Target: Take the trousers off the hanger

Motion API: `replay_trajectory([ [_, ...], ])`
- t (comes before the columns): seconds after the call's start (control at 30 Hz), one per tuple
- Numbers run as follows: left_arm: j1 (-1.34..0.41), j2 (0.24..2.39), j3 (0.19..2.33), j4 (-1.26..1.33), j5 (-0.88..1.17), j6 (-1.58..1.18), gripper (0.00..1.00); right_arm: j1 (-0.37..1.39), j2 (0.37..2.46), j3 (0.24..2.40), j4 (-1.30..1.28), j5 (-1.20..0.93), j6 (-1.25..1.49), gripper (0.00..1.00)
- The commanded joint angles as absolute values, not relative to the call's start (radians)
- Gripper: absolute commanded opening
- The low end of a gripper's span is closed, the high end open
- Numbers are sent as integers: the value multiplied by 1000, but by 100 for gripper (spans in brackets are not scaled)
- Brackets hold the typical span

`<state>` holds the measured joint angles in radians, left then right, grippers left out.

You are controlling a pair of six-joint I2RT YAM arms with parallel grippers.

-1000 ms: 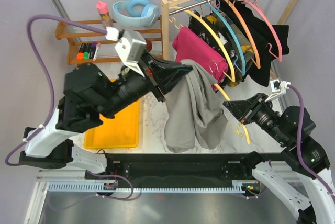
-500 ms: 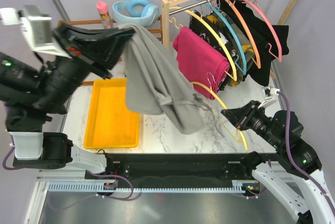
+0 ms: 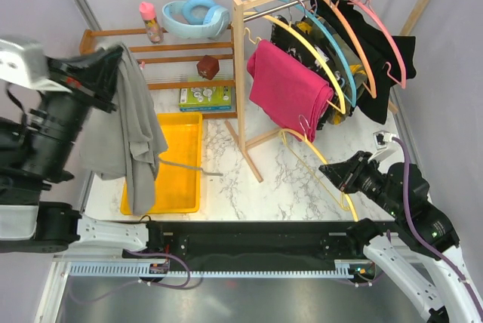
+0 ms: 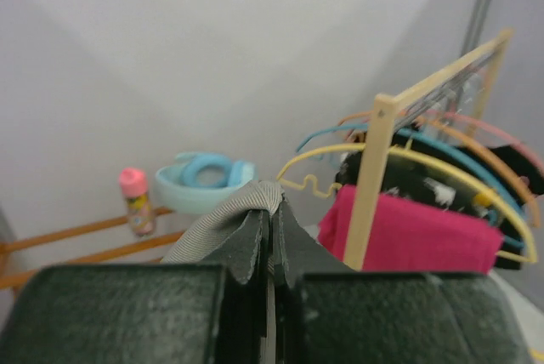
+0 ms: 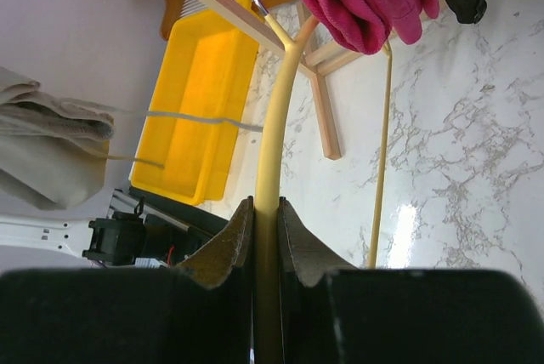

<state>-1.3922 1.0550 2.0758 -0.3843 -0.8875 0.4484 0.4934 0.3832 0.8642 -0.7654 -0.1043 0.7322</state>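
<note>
Where your left gripper (image 3: 113, 63) pinches them, the grey trousers (image 3: 132, 138) bunch into a tight fold between the fully closed jaws. From there they drop straight below in a long, limp drape. A thin drawstring (image 3: 192, 167) trails off to the right of the cloth. The trousers hang well apart from the yellow hanger (image 3: 306, 146), their lower end over the left edge of the yellow tray (image 3: 181, 164). Your left arm is raised high and swung out to the left, jaws pointing toward the wooden rack (image 3: 240, 51). Your right gripper (image 3: 334, 172) sits low on the right. Its jaws are clamped narrowly on the yellow hanger, whose arm runs ahead of the fingertips. Beyond those jaws the magenta trousers (image 3: 290, 89) hang folded on the rack, with darker garments (image 3: 377, 51) behind them.
</note>
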Motion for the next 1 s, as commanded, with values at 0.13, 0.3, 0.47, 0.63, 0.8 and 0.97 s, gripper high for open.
replay_trajectory([
  [0.13,-1391,874,1602,-267,-1129,419,2,492,402,896,-658,-150,712,0],
  [0.3,-1247,980,1638,-511,-1019,189,2,492,426,922,-655,-164,692,0],
  [0.47,-844,996,1535,-624,-628,-32,2,492,425,960,-664,-166,680,0],
  [0.63,-569,954,1489,-626,-480,-101,2,492,430,971,-687,-166,664,0],
  [0.8,-424,1014,1623,-667,-439,-113,2,492,436,963,-680,-175,661,0],
  [0.97,-393,1089,1785,-699,-482,-78,2,492,434,963,-676,-173,663,0],
])
